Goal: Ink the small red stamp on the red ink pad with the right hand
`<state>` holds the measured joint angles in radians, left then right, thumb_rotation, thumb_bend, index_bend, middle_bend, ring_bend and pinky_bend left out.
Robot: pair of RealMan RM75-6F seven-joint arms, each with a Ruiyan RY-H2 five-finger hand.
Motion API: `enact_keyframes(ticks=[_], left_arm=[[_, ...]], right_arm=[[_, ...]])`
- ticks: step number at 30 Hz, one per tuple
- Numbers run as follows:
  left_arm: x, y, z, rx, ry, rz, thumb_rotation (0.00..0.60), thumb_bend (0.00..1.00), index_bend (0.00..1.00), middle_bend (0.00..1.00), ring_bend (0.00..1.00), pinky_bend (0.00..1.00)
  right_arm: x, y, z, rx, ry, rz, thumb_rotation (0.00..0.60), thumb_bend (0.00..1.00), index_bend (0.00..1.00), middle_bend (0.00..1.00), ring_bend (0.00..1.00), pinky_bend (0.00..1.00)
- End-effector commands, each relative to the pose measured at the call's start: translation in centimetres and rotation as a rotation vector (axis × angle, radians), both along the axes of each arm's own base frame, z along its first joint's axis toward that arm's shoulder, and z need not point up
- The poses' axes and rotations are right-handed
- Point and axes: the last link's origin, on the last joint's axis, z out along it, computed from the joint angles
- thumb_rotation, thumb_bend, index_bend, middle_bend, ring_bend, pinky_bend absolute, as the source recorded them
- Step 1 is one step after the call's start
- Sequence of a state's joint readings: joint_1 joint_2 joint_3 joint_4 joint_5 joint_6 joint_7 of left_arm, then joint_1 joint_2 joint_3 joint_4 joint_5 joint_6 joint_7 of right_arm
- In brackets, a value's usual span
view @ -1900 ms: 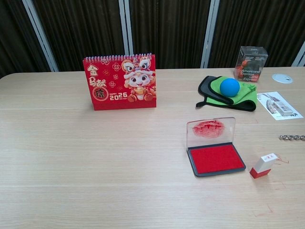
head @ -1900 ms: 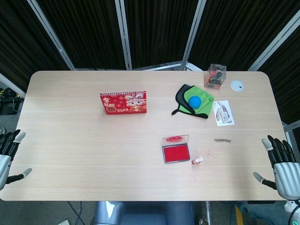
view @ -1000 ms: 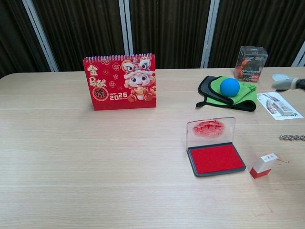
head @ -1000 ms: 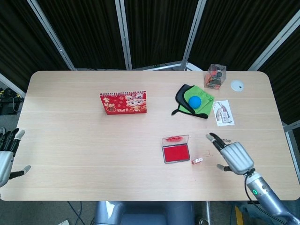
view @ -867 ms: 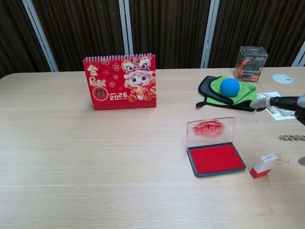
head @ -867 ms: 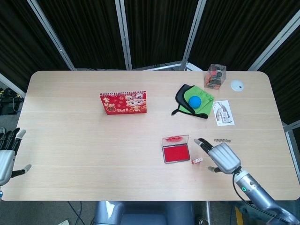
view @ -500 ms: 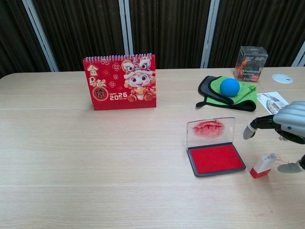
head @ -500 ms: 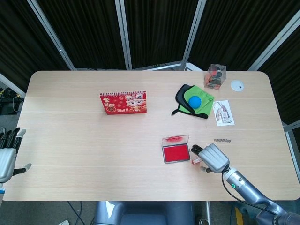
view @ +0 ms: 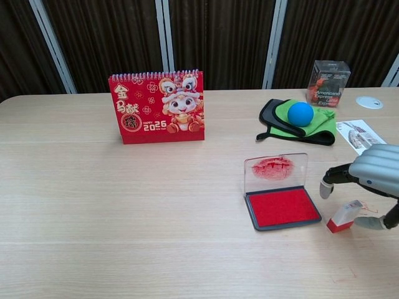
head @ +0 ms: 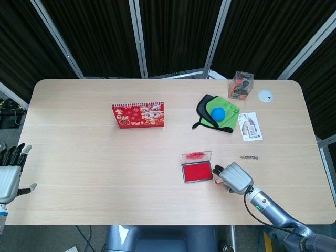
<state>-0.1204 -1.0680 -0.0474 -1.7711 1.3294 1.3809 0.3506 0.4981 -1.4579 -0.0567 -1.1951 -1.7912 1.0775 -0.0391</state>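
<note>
Red calendar (view: 158,106), blue ball (view: 300,114) on green cloth (view: 317,119), chain (head: 249,157)

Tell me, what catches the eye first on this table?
Probably the open red ink pad near the front, its clear lid standing up smeared with red ink. Just right of it a silvery right hand hovers over a small red stamp lying on the wood. Further back stand a bright red 2026 desk calendar and a blue ball on a green cloth.
</note>
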Motion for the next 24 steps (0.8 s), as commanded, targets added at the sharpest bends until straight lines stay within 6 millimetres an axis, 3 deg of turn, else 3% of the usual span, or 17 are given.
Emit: enact_keyframes(ticks=[1,24], left_arm=[[0.0,-0.04,0.0,-0.001,-0.001,0.0,0.6,0.0,0.0,0.0,0.0,0.0],[-0.05,-0.08,0.11,0.0,-0.003,0.002,0.6,0.0,0.0,0.0,0.0,0.0]], right_arm=[[-0.01,-0.02,-0.03,-0.002,-0.002,0.005,0.6,0.27,0.34,0.34,0.79,1.0],[-0.88,-0.51,-0.7,-0.014,0.031,-0.007,0.6,0.35,0.5,0.49,0.79,1.0]])
